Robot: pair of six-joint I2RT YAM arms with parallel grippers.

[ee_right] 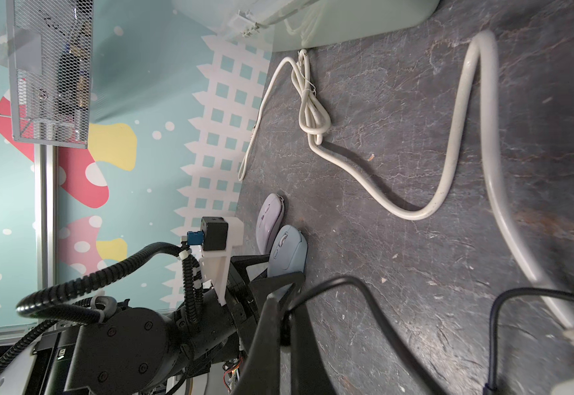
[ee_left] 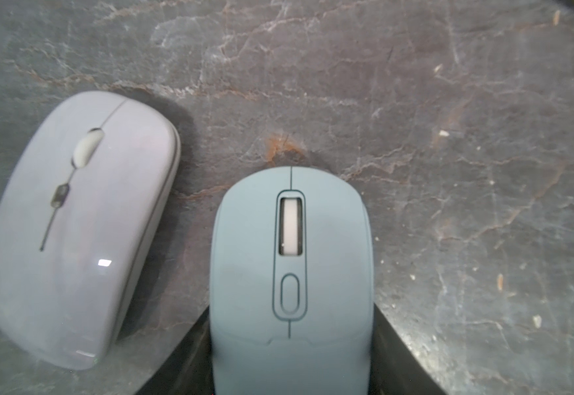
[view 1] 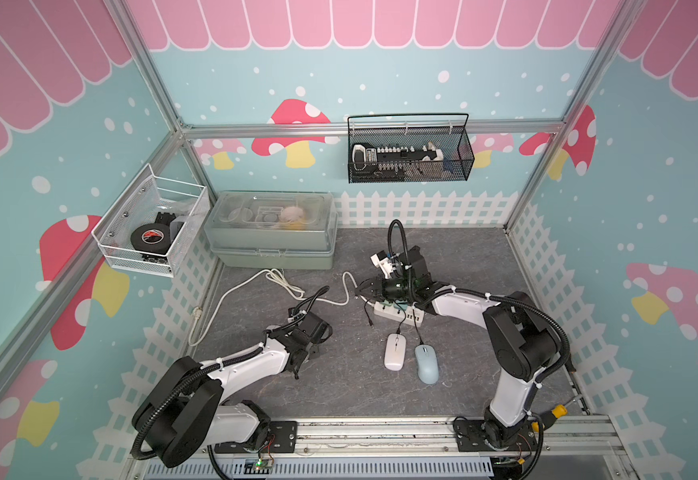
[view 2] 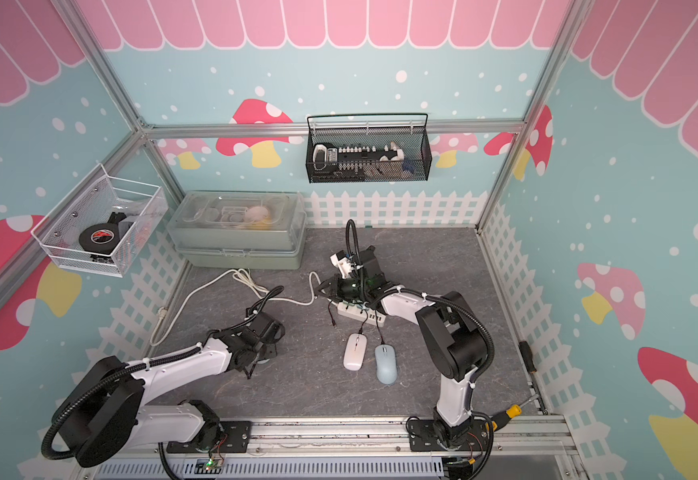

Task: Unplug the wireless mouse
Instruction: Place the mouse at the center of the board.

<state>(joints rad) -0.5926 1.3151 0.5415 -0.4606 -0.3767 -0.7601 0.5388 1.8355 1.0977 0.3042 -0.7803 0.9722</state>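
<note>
Blue mouse (ee_left: 290, 273) sits clamped in left fingers (ee_left: 190, 359), likely as anchor; right fingers (ee_right: 268, 342) pinch black cable (ee_right: 343, 278), its end free.

1. Your right gripper (view 2: 321, 289) is pinching a black cable (view 2: 331, 313) just beside the white power strip (view 2: 357, 312).
2. A white mouse (view 2: 355, 352) and a pale blue mouse (view 2: 385, 363) are lying side by side, both trailing black leads (view 2: 379, 332) to that strip.
3. Your left gripper (view 2: 256, 361) is pointing downward, well apart from them.

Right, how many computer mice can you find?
4: white mouse and pale blue mouse, cabled, by the power strip; lilac mouse beside blue mouse in the left hand, hidden from above.
</note>
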